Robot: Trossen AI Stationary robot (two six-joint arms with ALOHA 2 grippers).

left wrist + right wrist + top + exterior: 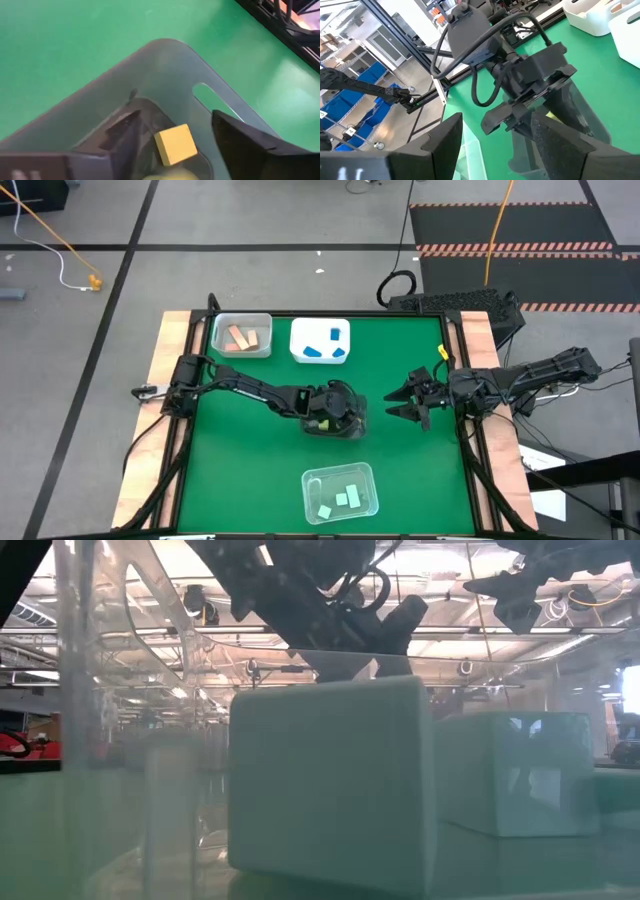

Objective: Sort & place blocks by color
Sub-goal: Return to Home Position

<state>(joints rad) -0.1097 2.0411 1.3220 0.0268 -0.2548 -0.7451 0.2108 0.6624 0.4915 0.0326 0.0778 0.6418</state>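
My left gripper (pixel 174 120) stands open, pointing down at a slant into a clear tray (pixel 165 47) at the table's middle (pixel 357 430). A yellow cube (pixel 175 145) lies on the tray's floor between the fingers, with a gap on each side. Part of another yellowish rounded piece (pixel 165 175) shows beside it. My right gripper (pixel 402 402) waits open above the table's right side, holding nothing. Salmon blocks (pixel 241 337) lie in a clear tray at the far left, blue blocks (pixel 325 345) in a white tray, and mint blocks (pixel 342 500) in the near clear tray.
The salmon tray's rim (pixel 218 320) and the white tray's rim (pixel 297 330) stand side by side along the far edge. The mint tray's rim (pixel 310 477) lies near the front edge. The yellow blocks' tray stands on the green mat (pixel 240 460) between them. In the low view two mint blocks (pixel 330 780) (pixel 520 770) fill the foreground.
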